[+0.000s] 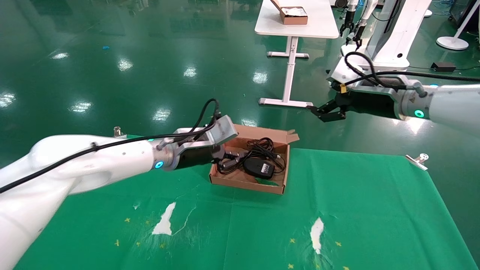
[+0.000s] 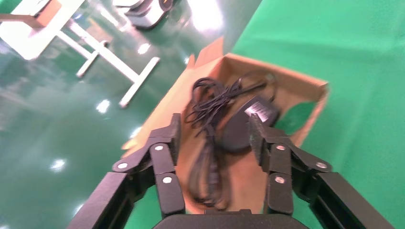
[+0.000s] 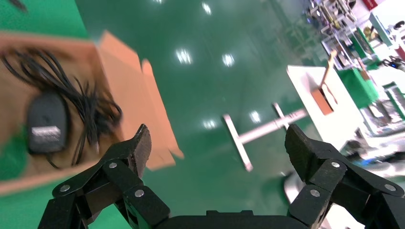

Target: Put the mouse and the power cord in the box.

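Note:
The brown cardboard box [image 1: 245,183] sits on the green cloth with its lid flap open toward the far side. Inside lie the black mouse [image 1: 258,167], its thin wire bundled behind it, and the thick black power cord [image 1: 225,167] at the left end. My left gripper [image 1: 225,154] hovers open just above that end of the box. In the left wrist view the power cord [image 2: 207,171] lies loose below the left gripper [image 2: 213,136], beside the mouse [image 2: 239,129] in the box [image 2: 248,181]. My right gripper [image 1: 317,112] hangs open and empty in the air beyond the box's far right corner.
A white table [image 1: 318,28] with a smaller brown box [image 1: 294,15] stands far behind, next to another robot [image 1: 386,33]. A metal clamp [image 1: 418,159] grips the cloth's right edge. White torn patches [image 1: 165,221] mark the cloth in front of the box.

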Robot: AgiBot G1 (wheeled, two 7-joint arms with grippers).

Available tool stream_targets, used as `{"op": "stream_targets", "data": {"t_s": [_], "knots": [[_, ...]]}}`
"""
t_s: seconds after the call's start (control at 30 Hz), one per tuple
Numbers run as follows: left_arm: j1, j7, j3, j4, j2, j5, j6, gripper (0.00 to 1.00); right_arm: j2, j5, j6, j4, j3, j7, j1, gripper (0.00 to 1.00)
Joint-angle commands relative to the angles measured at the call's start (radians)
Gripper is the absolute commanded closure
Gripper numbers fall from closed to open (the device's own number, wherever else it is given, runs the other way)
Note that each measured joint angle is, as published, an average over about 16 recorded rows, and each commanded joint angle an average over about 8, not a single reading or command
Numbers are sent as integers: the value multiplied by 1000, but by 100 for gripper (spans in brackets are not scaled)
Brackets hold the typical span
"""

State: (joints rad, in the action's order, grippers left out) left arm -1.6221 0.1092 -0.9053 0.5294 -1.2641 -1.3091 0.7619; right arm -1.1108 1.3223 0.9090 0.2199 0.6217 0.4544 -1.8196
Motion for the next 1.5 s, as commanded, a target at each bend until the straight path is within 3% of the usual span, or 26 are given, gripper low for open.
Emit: {"op": "stream_targets", "data": {"t_s": [0.03,1.5], "knots": [[21,-12,24,30,26,23,29,0,20,-23,23,42,-13,-25,29,0],[491,-266,561,677,585,519,658,0,451,-534,529,960,-309,-579,672,0]]}}
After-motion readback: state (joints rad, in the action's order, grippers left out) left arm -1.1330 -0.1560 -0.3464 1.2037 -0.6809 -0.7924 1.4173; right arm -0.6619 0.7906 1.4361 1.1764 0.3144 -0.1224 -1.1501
